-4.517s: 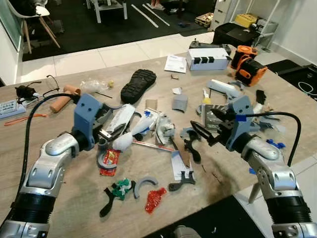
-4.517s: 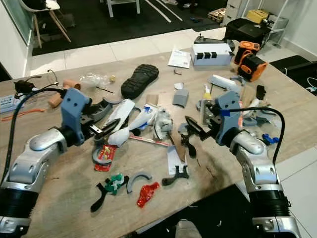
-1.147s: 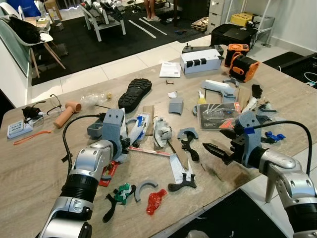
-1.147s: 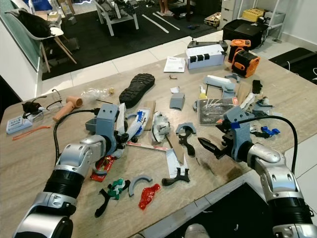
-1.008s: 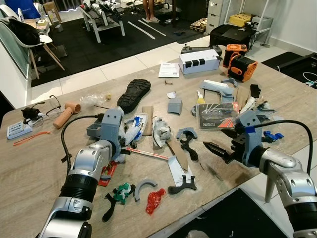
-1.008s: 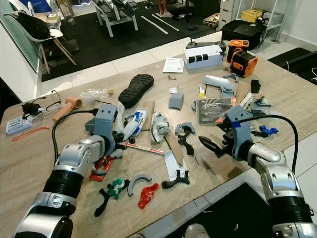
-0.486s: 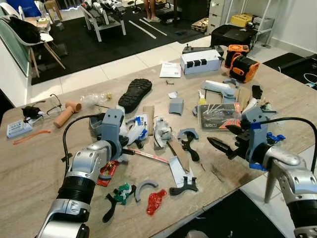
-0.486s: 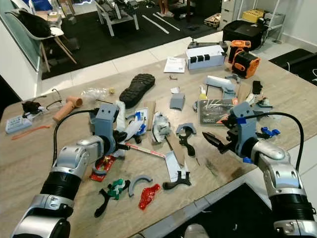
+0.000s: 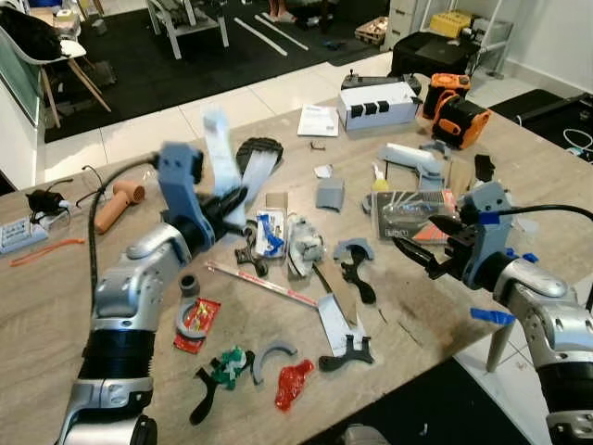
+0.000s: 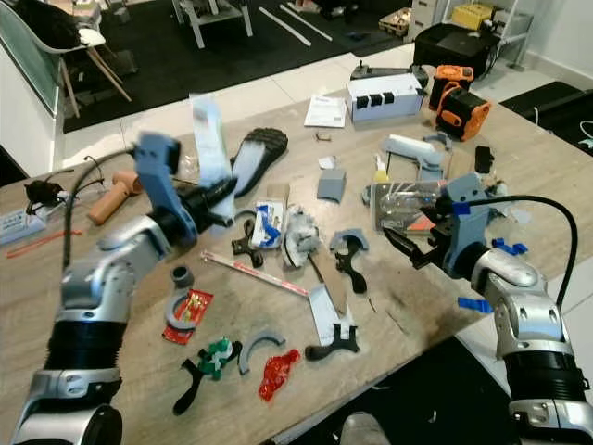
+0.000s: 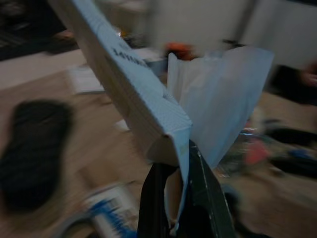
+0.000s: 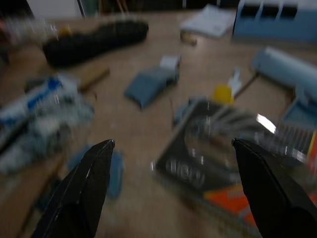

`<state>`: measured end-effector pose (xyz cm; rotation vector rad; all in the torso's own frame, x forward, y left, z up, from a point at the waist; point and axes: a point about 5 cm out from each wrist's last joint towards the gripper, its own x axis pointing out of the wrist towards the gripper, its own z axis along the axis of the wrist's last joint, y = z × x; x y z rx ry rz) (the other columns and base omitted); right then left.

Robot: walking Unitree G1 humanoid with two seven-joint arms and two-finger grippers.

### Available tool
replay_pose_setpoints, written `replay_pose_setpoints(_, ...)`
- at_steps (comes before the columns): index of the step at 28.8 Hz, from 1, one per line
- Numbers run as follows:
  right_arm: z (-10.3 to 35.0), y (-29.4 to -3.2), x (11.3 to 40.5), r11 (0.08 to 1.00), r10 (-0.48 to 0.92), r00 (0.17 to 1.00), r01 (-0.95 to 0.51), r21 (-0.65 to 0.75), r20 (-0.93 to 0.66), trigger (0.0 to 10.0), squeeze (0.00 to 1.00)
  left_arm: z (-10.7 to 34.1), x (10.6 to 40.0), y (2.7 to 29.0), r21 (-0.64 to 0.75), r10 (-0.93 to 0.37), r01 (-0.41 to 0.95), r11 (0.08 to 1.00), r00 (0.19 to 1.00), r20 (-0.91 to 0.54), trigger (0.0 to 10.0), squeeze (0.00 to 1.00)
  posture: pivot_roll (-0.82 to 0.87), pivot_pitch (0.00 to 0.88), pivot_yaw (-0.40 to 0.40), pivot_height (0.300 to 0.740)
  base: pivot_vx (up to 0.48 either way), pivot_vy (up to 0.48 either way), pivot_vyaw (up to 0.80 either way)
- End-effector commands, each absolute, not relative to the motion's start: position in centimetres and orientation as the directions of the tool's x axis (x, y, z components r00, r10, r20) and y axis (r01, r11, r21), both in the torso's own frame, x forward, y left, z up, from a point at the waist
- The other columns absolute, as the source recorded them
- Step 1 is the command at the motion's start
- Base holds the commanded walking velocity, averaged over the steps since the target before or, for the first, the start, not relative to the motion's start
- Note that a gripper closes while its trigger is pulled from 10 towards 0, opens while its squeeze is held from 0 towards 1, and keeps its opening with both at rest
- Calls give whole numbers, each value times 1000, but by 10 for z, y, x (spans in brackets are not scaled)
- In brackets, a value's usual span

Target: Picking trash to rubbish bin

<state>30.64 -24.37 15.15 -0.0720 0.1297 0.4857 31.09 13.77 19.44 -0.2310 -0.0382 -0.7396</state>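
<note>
Left gripper (image 9: 225, 202), raised in the upper left of the head view, pinches a white wrapper and a long pale carton (image 9: 217, 153); motion blur hides the print, and in the wrist view the fingers (image 11: 210, 198) close on the wrapper's lower edge (image 11: 218, 114). Right gripper (image 9: 422, 243) hovers spread wide at centre right over a clear blister pack (image 9: 400, 211), whose contents are too blurred to read. Red wrappers (image 9: 294, 383) lie near the wooden table's (image 9: 46, 306) front edge.
</note>
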Motion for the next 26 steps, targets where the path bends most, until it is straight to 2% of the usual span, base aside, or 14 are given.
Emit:
replay_pose_setpoints(1, 160, -241, 308, 880, 470, 878, -474, -35, -86, 10000, 0, 191, 304, 136, -170, -716, 723, 670, 690, 110, 10000, 0, -116, 0, 56, 740, 0, 0, 0)
replay_pose_setpoints(2, 160, -241, 308, 880, 470, 878, -474, -35, -86, 10000, 0, 191, 304, 136, -170, -716, 723, 670, 690, 110, 10000, 0, -116, 0, 56, 740, 0, 0, 0)
replay_pose_setpoints(3, 164, -240, 308, 878, 477, 877, -478, -20, -59, 10000, 0, 193, 298, 132, -140, -754, 762, 632, 647, 118, 10000, 0, -116, 0, 55, 740, 0, 0, 0)
replay_pose_setpoints(5, 164, -240, 308, 878, 477, 877, -478, -20, -59, 10000, 0, 193, 298, 132, -140, -754, 762, 632, 647, 118, 10000, 0, -116, 0, 55, 740, 0, 0, 0)
replay_pose_setpoints(6, 170, -237, 308, 871, 492, 870, -492, 7, -12, 10000, 0, 193, 292, 129, -107, -791, 799, 592, 601, 116, 10000, 0, -114, 0, 53, 740, 0, 0, 0)
replay_pose_setpoints(9, 202, -228, 302, 774, 540, 799, -595, 217, 264, 10000, 0, 182, 280, 125, 29, -854, 853, 521, 521, -2, 10000, 0, -109, 0, 47, 740, 0, 0, 0)
replay_pose_setpoints(10, 202, -228, 302, 774, 540, 799, -595, 217, 264, 10000, 0, 182, 280, 125, 29, -854, 853, 521, 521, -2, 10000, 0, -109, 0, 47, 740, 0, 0, 0)
replay_pose_setpoints(12, 218, -229, 298, 689, 530, 748, -654, 311, 398, 10000, 0, 179, 275, 123, 46, -873, 873, 486, 488, -26, 10000, 0, -109, 0, 47, 740, 0, 0, 0)
replay_pose_setpoints(14, 231, -231, 293, 595, 516, 689, -715, 366, 508, 10000, 0, 179, 265, 121, 32, -907, 907, 420, 420, -20, 10000, 0, -108, 0, 45, 740, 0, 0, 0)
replay_pose_setpoints(20, 232, -224, 289, 536, 532, 655, -751, 386, 537, 10000, 0, 178, 252, 118, 36, -942, 943, 332, 333, -32, 10000, 0, -106, 0, 43, 740, 0, 0, 0)
replay_pose_setpoints(26, 227, -219, 291, 516, 530, 661, -748, 417, 530, 10000, 0, 184, 250, 118, 51, -952, 951, 307, 306, 13, 10000, 0, -103, 0, 44, 740, 0, 0, 0)
